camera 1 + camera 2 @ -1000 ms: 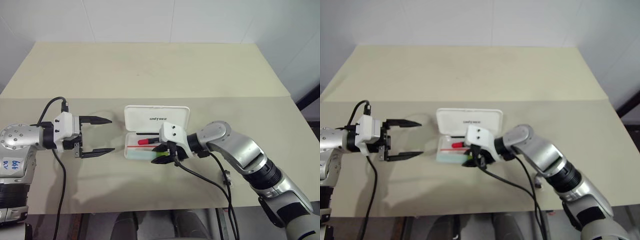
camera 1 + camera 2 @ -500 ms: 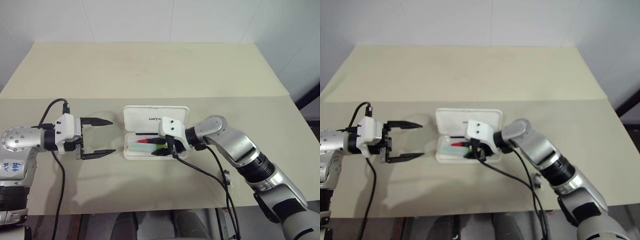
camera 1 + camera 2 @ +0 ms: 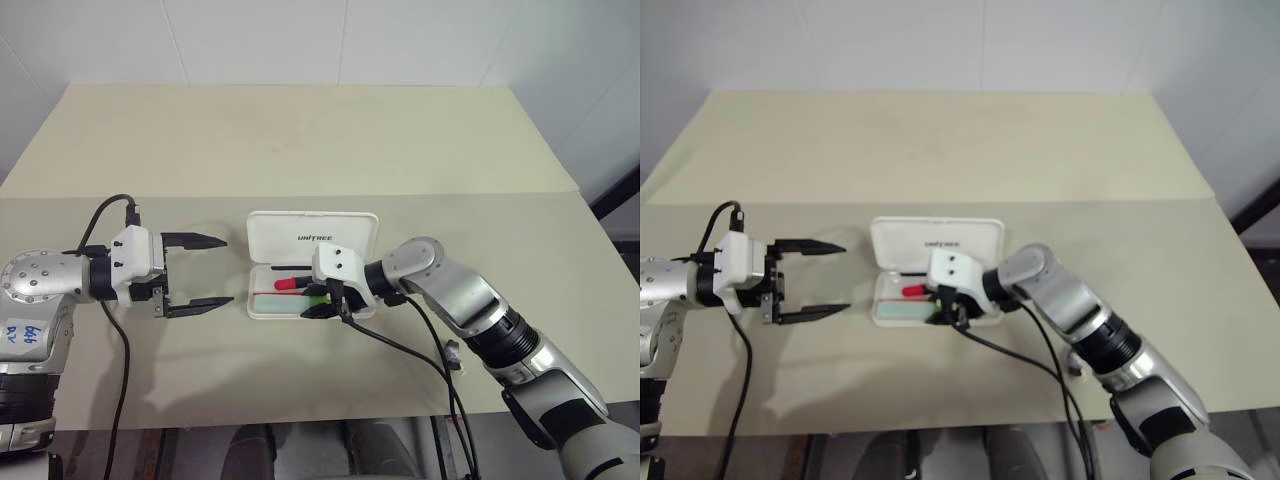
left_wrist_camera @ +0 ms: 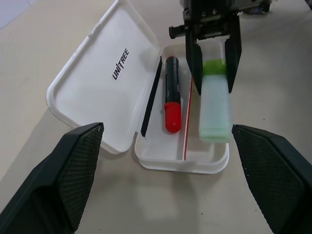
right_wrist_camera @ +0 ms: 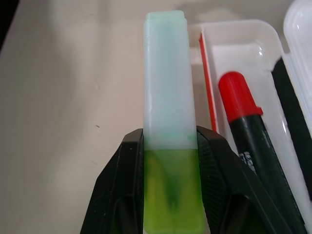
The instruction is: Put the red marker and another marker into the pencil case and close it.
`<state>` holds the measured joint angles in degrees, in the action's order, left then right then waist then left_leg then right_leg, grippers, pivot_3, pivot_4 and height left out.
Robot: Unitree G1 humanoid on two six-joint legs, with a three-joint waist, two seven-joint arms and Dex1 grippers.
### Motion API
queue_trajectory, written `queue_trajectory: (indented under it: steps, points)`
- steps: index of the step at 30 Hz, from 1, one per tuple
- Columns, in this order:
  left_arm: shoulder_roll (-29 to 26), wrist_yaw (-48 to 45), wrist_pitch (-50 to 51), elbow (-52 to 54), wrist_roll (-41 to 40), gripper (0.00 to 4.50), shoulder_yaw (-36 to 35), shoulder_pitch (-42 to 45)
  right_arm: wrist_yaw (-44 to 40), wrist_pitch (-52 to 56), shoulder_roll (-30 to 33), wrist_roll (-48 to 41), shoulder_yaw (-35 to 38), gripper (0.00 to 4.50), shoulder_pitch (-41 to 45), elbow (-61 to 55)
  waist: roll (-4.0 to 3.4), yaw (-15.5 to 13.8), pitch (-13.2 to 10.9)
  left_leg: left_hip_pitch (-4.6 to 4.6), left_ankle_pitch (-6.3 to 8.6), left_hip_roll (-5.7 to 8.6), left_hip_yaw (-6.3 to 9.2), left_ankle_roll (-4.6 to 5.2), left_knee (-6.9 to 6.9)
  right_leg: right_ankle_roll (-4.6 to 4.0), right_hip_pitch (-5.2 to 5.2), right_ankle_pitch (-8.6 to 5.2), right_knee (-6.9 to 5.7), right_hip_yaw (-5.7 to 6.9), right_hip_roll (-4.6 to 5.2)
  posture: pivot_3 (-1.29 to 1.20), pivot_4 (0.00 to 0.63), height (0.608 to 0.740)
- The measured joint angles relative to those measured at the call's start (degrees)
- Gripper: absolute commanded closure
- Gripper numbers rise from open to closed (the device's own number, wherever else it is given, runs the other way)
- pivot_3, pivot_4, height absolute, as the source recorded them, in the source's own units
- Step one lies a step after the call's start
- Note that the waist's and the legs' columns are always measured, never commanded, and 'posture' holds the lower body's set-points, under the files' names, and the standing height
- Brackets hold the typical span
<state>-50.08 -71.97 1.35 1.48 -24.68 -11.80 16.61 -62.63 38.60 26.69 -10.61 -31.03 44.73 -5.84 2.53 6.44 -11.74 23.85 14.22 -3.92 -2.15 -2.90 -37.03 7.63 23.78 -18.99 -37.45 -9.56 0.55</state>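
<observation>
The white pencil case [image 3: 290,228] lies open on the table, lid folded back. Inside its tray lies the red marker [image 4: 172,92], black barrel and red cap, also seen beside my fingers [image 5: 243,122]. My right gripper [image 3: 322,303] is shut on the lime-green cap end of the other marker, a pale mint highlighter [image 4: 215,109]. It holds the highlighter along the tray's front side, parallel to the red marker. I cannot tell if the highlighter rests on the tray floor. My left gripper [image 3: 226,270] hangs open just left of the case, holding nothing.
A slim black strip [image 4: 151,105] and a thin red stripe [image 4: 187,122] lie in the tray beside the red marker. Black cables [image 3: 400,345] trail from both wrists across the table towards its front edge [image 3: 300,422]. Bare tabletop stretches behind the case.
My right gripper has shifted the highlighter slightly, from the case's front rim in over the tray. The left gripper has stayed where it was, open.
</observation>
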Motion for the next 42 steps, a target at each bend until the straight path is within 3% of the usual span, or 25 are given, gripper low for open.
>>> queue_trajectory:
  steps: [8, 9, 16, 24, 31, 38, 42]
  points:
    - [0.0, 0.7, 0.6, 0.4, 0.0, 0.0, -0.8, -0.4, -1.0, -2.7, -1.0, 1.2, 0.0, 0.18, 0.9, 2.1, 0.0, 0.1, 0.0, -0.01, 0.0, 0.0, 0.01, 0.0, -0.03, 0.0, -0.01, 0.0, -0.04, 0.0, 0.0, 0.0, 0.15, 0.74]
    - [0.0, 0.7, 0.6, 0.4, 0.0, 0.0, -0.8, -0.4, -1.0, -2.7, -1.2, 1.2, 0.0, 0.02, 1.1, 2.2, 0.0, 0.1, 0.0, -0.02, 0.0, 0.0, 0.01, 0.0, -0.02, 0.0, 0.0, 0.0, -0.04, 0.0, 0.0, 0.0, 0.15, 0.74]
    - [0.2, 0.8, 1.2, 1.2, -0.2, 0.0, -0.4, -0.1, -1.9, -1.8, -1.3, -1.3, 4.7, 0.02, 4.3, 0.5, 0.0, 0.0, 0.0, 0.01, 0.0, 0.0, 0.01, 0.0, 0.01, 0.0, 0.0, 0.0, -0.01, 0.02, 0.01, 0.0, 0.15, 0.74]
    - [4.5, 0.8, 4.2, 4.0, -1.3, 0.0, 5.1, 3.5, -3.8, 8.2, 10.7, -9.4, 14.3, 0.02, -2.2, -12.2, 0.01, -1.4, 0.0, 0.13, 0.0, 0.03, 0.08, 0.0, -0.02, 0.01, 0.01, 0.0, 0.06, 0.09, 0.03, 0.0, 0.15, 0.74]
    - [10.1, 1.2, 6.6, 5.1, -2.1, 0.0, 10.6, 6.3, 2.2, 27.2, 22.9, -18.6, 32.4, 0.02, -12.7, -23.4, 0.02, -1.7, 0.0, 0.11, 0.0, 0.05, 0.07, 0.0, -0.08, 0.04, -0.03, 0.01, 0.07, 0.03, 0.03, 0.0, 0.15, 0.74]
    - [15.3, 0.8, 8.8, 5.5, -2.2, 0.0, 15.5, 7.9, 12.3, 49.3, 28.8, -20.4, 51.5, 0.02, -21.7, -30.8, 0.02, -1.7, 0.0, 0.1, -0.02, 0.09, 0.07, 0.04, -0.04, 0.1, -0.03, 0.04, 0.1, -0.05, 0.01, 0.0, 0.15, 0.74]
    - [15.9, -1.9, 8.0, 4.2, -2.1, 0.0, 17.4, 9.4, 21.2, 53.4, 27.6, -29.7, 60.1, 0.02, -30.8, -34.6, 0.11, -1.9, 0.1, 0.08, -0.03, 0.1, 0.09, 0.06, -0.05, 0.11, -0.11, 0.05, 0.15, -0.05, -0.01, 0.0, 0.15, 0.74]
